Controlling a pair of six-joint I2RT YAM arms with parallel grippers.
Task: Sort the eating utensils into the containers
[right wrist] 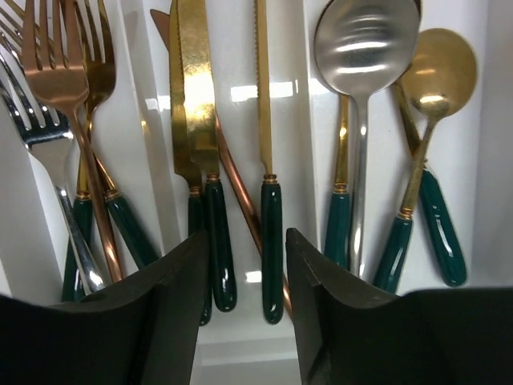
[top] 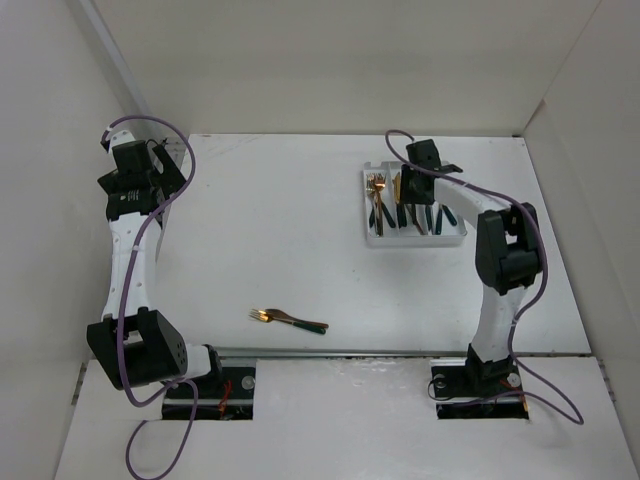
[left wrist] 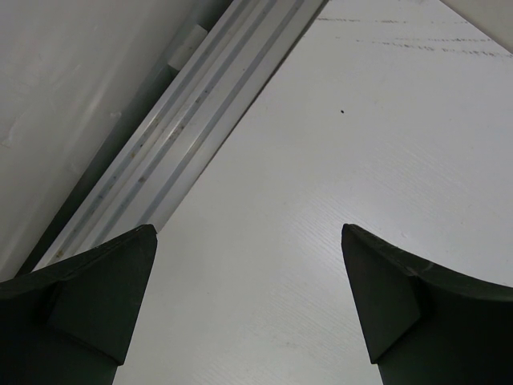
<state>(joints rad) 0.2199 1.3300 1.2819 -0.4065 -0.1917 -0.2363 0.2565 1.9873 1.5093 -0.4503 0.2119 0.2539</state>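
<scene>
The white tray [top: 415,241] sits at the back right, its three containers side by side. Forks [right wrist: 60,88] fill the left one, knives [right wrist: 195,88] the middle one, spoons [right wrist: 365,48] the right one. My right gripper [right wrist: 247,234] hovers over the handle end of the knife compartment, also seen from above [top: 412,190]. Its jaws stand apart, and a green-handled knife [right wrist: 271,241] lies in the tray below the gap, untouched. Two gold-headed utensils [top: 288,319] lie loose on the table near the front. My left gripper [left wrist: 248,241] is wide open over bare table at the far left [top: 165,152].
White walls close in the table on the left, back and right. An aluminium rail [left wrist: 184,136] runs along the wall foot by my left gripper. Another rail [top: 400,352] borders the table's near edge, in front of the arm bases.
</scene>
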